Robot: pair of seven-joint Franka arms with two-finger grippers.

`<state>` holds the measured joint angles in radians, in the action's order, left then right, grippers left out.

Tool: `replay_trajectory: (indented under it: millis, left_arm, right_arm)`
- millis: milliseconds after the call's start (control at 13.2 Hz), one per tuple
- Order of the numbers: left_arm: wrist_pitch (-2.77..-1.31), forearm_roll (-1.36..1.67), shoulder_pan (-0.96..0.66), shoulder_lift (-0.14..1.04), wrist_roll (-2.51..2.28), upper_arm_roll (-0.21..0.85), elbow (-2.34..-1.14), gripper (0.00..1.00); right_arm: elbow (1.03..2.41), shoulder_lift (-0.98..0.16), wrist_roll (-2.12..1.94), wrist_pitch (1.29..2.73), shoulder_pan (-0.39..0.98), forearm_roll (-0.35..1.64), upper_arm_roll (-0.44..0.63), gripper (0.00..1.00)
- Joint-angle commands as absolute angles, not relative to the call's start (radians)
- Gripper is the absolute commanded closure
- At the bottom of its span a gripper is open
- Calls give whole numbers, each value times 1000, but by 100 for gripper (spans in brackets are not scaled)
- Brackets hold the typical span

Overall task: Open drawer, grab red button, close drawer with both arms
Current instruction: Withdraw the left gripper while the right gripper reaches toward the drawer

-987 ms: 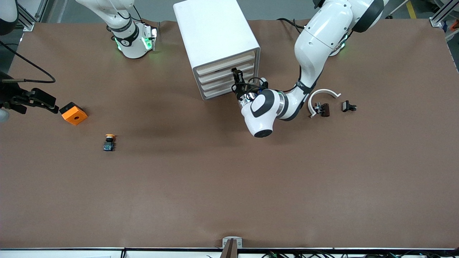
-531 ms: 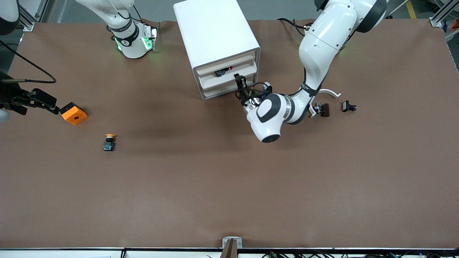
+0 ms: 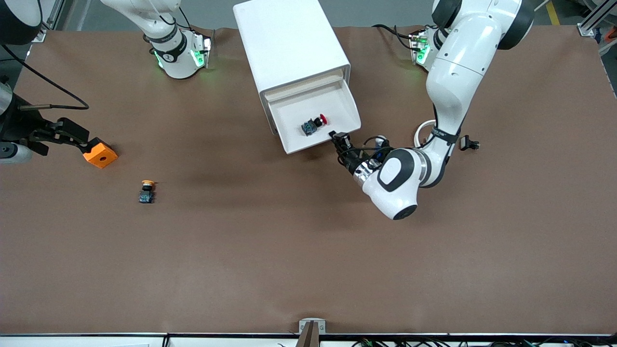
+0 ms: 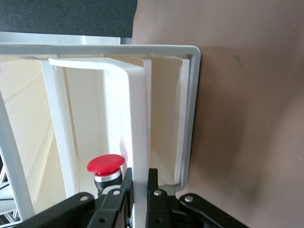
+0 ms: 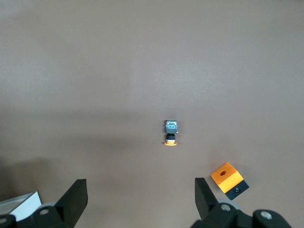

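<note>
At the cabinet (image 3: 291, 46), the middle drawer (image 3: 294, 108) stands pulled out, its front edge pinched in the left pincer (image 3: 339, 139). Inside it the red button (image 3: 313, 124) lies on its side. Up over the tabletop's (image 3: 308, 250) right-arm end, the right pincer (image 5: 140, 199) waits with fingers spread wide, near an orange block (image 3: 100, 153).

Robotics lab: two large white jointed robot arms (image 3: 453, 86) bolted to a brown-covered table (image 3: 308, 250), aluminium framing (image 3: 590, 21), loose cables (image 3: 48, 86).
</note>
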<state>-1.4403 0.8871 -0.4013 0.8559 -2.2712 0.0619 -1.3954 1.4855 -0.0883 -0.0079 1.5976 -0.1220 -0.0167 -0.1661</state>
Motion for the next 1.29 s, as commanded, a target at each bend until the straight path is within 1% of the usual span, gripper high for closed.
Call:
replay_trajectory:
  millis: [0,76,152,304,683,911,1063,1215]
  left_arm:
    - [-1474,899,-397,882,-2253,49,-1359,42]
    - [-1473,899,-396,877,-2253,49,-1352,12]
    - [-1473,899,-393,876,-2255,48,-1344,0]
    - [-1470,897,-371,867,-2258,35,-1312,0]
    - [-1465,879,-253,816,-2250,32,-1221,0]
    - [-1434,806,-138,793,-2174,35,-1220,0]
    - [-1410,735,-94,790,-2134,34,-1221,0]
    - [-1401,636,-72,788,-2091,34,-1220,0]
  right_arm:
    - [1460,-98,87,1589,-83,-9,-169,0]
    - [1460,-98,195,1579,-56,-2,-170,0]
    - [1460,-97,298,1574,-19,-3,-170,0]
    - [1460,-97,487,1527,62,-3,-170,0]
    - [1468,-103,919,1517,282,2,-170,0]
    - [1470,-158,1133,1531,408,6,-170,0]
    - [1467,-202,1216,1551,457,28,-170,0]
    - [1466,-236,1290,1606,486,46,-170,0]
